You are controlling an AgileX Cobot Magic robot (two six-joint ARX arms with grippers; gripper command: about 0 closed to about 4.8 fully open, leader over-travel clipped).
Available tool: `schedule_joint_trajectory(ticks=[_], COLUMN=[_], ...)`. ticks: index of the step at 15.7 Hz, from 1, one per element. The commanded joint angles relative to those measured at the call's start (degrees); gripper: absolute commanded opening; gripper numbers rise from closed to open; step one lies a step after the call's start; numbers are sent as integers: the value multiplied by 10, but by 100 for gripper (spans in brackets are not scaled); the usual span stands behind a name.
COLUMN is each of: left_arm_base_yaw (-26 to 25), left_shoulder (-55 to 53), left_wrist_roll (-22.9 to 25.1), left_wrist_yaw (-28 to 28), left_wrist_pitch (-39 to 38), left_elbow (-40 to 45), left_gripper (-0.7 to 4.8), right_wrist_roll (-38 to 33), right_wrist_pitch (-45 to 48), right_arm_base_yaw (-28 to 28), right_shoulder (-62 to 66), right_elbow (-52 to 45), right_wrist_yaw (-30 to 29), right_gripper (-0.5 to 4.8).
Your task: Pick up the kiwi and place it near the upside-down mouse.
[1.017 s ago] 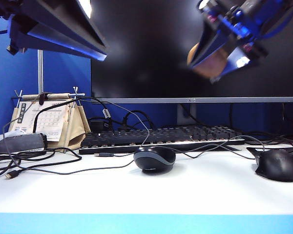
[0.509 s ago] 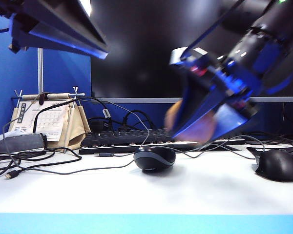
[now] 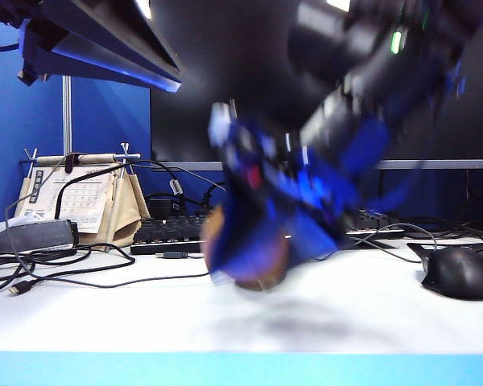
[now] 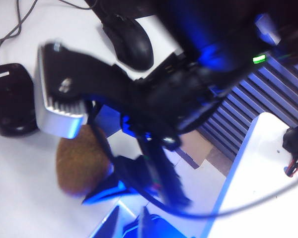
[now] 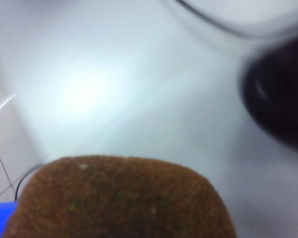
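The right gripper, which a second ago was holding the kiwi high in front of the monitor, has swung down and leftward across the exterior view. It is now hanging low over the white table, with the kiwi just above or barely touching the surface; motion blur is preventing a firm call. The jaws are clamped on the kiwi, which is filling the near part of the right wrist view.

The upside-down mouse is hidden behind the gripper in the exterior view. In the left wrist view it is lying on the table just beside the kiwi, apart from it. The transport step is judged nearly complete; lowering and release are remaining.

The right arm is reaching across the middle, sloping down from the upper right, jaws pointing downward. The left gripper is staying raised at the upper left, its jaws not being shown clearly. The black mouse is resting well apart, at the right.
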State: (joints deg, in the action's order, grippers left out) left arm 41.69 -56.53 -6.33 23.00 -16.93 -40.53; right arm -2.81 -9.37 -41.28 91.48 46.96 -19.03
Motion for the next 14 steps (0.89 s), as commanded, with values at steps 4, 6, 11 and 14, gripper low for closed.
schedule_joint_trajectory(ticks=[4, 6, 11, 14], left_arm_base_yaw=[0, 0, 0, 0], left_shoulder=[2, 2, 2, 2], left_wrist_roll=[-1, -1, -1, -1], left_wrist_yaw=[4, 4, 4, 4], left_wrist_pitch=[-21, -21, -21, -21], left_elbow=[-2, -2, -2, -2], left_gripper=[57, 58, 57, 57], right_wrist_roll=[-3, -3, -4, -6], right_wrist_pitch=[12, 15, 15, 16], right_arm_base_yaw=[16, 16, 16, 27], right_shoulder=[37, 37, 37, 37], right_elbow=[3, 4, 4, 4], right_wrist_yaw=[11, 11, 31, 40], right_gripper=[305, 306, 398, 423])
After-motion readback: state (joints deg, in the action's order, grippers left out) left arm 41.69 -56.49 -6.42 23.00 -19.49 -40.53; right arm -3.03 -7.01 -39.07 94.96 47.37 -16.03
